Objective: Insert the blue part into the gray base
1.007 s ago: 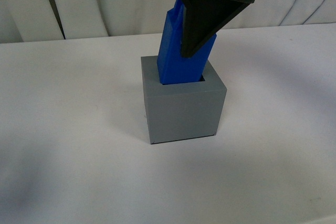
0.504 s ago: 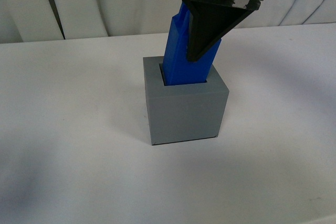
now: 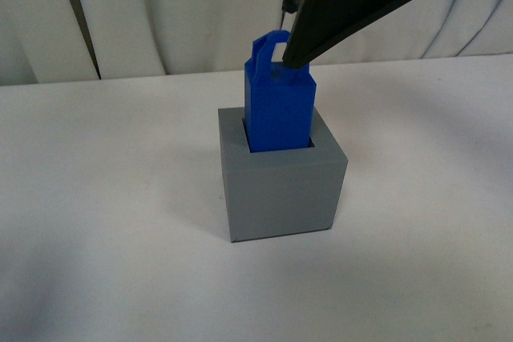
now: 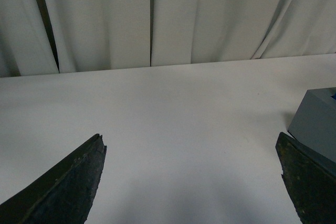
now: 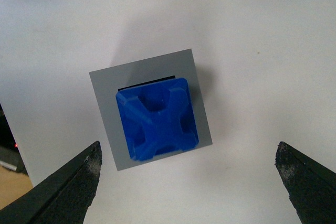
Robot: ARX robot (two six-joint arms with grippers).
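The blue part (image 3: 276, 102) stands upright in the square recess of the gray base (image 3: 280, 182) on the white table; its looped handle sticks up above the cube. My right gripper (image 3: 337, 6) is open, above and clear of the blue part. The right wrist view looks straight down on the blue part (image 5: 157, 119) seated in the gray base (image 5: 105, 114), with my open fingers (image 5: 68, 182) wide on either side. My left gripper (image 4: 191, 182) is open and empty over the bare table, with the gray base's corner (image 4: 315, 124) beside one finger.
The white table (image 3: 96, 198) runs back to white curtains (image 3: 160, 6). In the right wrist view the table's edge and a dark strip (image 5: 8, 150) show at one side.
The blue part has sunk deeper into the gray base. My right gripper has let go of it and risen, so the looped handle now shows.
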